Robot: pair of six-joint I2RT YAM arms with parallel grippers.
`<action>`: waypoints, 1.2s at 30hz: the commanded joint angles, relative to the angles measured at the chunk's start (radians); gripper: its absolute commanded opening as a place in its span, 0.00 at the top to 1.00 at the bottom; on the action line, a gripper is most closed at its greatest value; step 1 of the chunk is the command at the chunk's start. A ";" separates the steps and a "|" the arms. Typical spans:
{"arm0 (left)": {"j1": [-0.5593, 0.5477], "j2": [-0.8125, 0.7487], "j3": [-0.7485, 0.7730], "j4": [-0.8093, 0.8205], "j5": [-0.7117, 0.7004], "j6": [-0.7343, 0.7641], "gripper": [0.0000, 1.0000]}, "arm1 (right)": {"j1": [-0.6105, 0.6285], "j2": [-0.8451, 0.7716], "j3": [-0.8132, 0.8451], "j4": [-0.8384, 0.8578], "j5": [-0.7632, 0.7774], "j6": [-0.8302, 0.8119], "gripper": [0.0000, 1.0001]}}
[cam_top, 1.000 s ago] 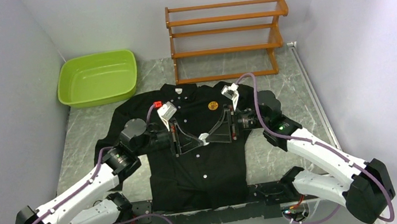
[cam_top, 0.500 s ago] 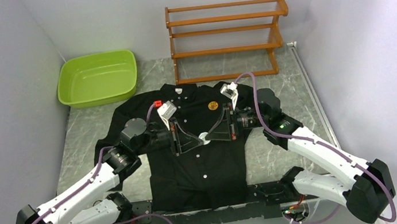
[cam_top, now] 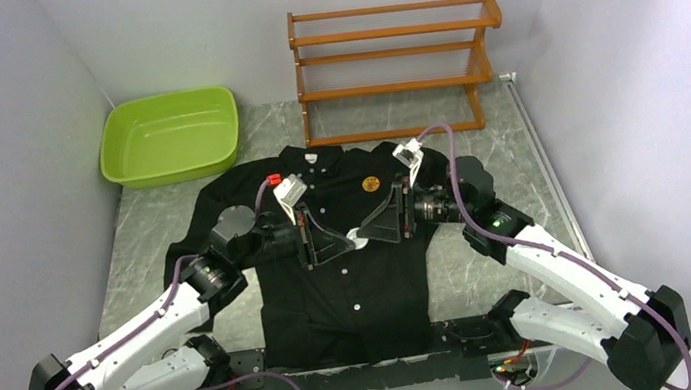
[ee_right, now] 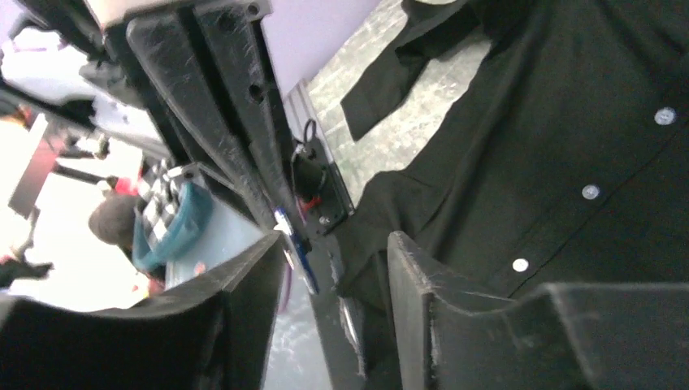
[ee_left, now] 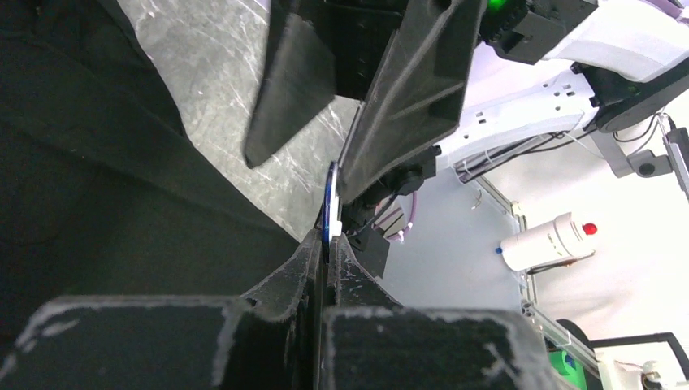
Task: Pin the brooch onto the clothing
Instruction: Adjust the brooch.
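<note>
Grey marbled table (cam_top: 476, 147) between pale walls, with a green plastic tub (cam_top: 170, 135) at the back left and a wooden slatted rack (cam_top: 395, 67) at the back. A black button-up shirt (cam_top: 355, 295) lies spread flat, collar toward the rack, small white buttons down its front. A small round orange badge sits on the shirt's chest just below the collar, apart from both arms.

Both arms reach inward and meet tip to tip above the middle of the shirt. The left gripper (ee_left: 326, 253) is pinched tight on the brooch, a thin blue-and-white disc (ee_left: 329, 203), held edge-on. The right gripper (ee_right: 333, 242) has its jaws spread wide – the disc sits just beside the tip of one finger (ee_right: 244, 284); whether they touch cannot be told.
</note>
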 commanded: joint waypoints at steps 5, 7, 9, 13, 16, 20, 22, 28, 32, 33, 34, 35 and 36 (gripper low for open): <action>-0.009 -0.021 -0.018 0.041 0.054 -0.018 0.97 | -0.022 -0.017 -0.091 0.201 0.075 0.164 0.16; -0.009 -0.024 -0.020 0.041 0.052 -0.017 0.97 | -0.021 -0.010 -0.090 0.203 0.044 0.141 0.13; -0.009 -0.025 -0.021 0.038 0.053 -0.017 0.97 | -0.022 -0.009 -0.081 0.198 0.016 0.109 0.13; -0.009 -0.022 -0.025 0.050 0.061 -0.021 0.97 | -0.021 -0.010 -0.053 0.137 -0.041 0.017 0.24; -0.009 -0.018 -0.025 0.059 0.072 -0.023 0.97 | -0.022 -0.008 -0.039 0.108 -0.094 -0.039 0.34; -0.009 -0.008 -0.022 0.063 0.083 -0.025 0.97 | -0.020 0.009 -0.031 0.091 -0.135 -0.070 0.37; -0.009 -0.005 -0.022 0.068 0.084 -0.027 0.97 | -0.019 0.015 -0.034 0.112 -0.145 -0.058 0.38; -0.009 0.002 -0.026 0.083 0.090 -0.037 0.97 | -0.011 0.037 -0.019 0.120 -0.150 -0.064 0.49; -0.009 -0.001 -0.027 0.071 0.086 -0.037 0.97 | -0.009 0.038 -0.017 0.132 -0.133 -0.052 0.58; -0.009 -0.002 -0.028 0.074 0.089 -0.039 0.97 | -0.008 0.036 -0.018 0.135 -0.124 -0.047 0.63; -0.009 -0.003 -0.028 0.074 0.090 -0.040 0.97 | -0.008 0.036 -0.017 0.136 -0.113 -0.046 0.68; -0.009 -0.003 -0.029 0.075 0.090 -0.041 0.97 | -0.008 0.036 -0.015 0.126 -0.090 -0.047 0.75; -0.009 -0.005 -0.030 0.077 0.088 -0.043 0.97 | -0.007 0.037 -0.011 0.108 -0.064 -0.051 0.86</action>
